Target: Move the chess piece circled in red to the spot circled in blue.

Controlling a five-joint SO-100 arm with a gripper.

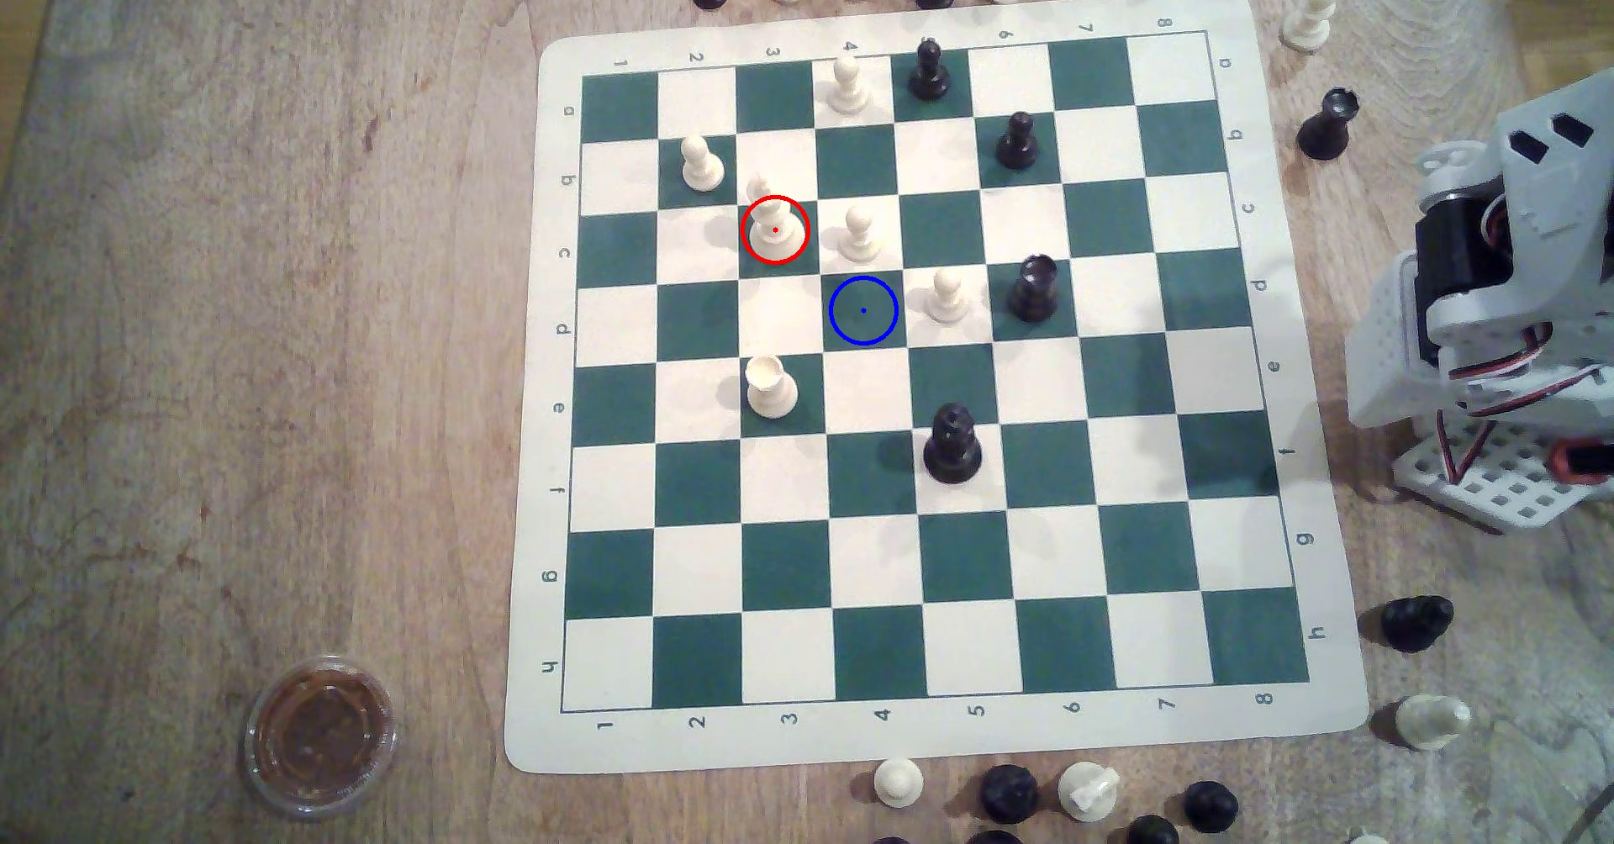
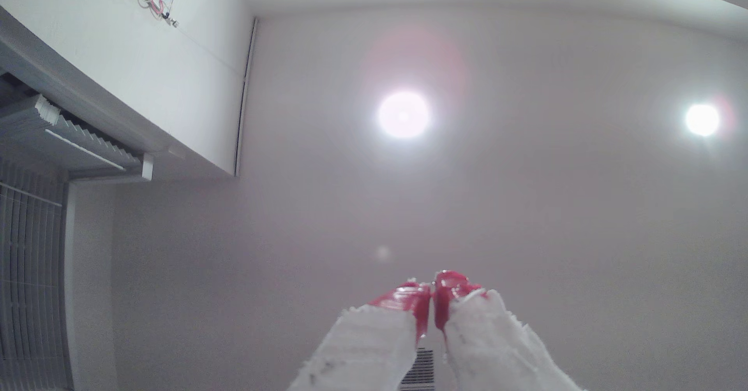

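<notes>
The chess piece circled in red (image 1: pixel 774 224) is a tall cream-white piece standing upright on a dark green square in the board's upper left part in the exterior view. The spot circled in blue (image 1: pixel 863 310) is a bare dark green square one step down and to the exterior view's right of it. My arm (image 1: pixel 1502 285) is folded up off the board at the exterior view's right edge. In the wrist view my gripper (image 2: pixel 432 294) points at the ceiling, its red-tipped white fingers (image 2: pixel 409 298) pressed together with nothing between them.
Cream pawns (image 1: pixel 859 231) (image 1: pixel 946 294) flank the blue spot, and a cup-topped cream piece (image 1: pixel 770 386) stands below it. Black pieces (image 1: pixel 1033 287) (image 1: pixel 952 442) stand nearby. Captured pieces ring the green-and-white board (image 1: pixel 873 735). A lidded cup (image 1: pixel 320 735) sits at the exterior view's bottom left.
</notes>
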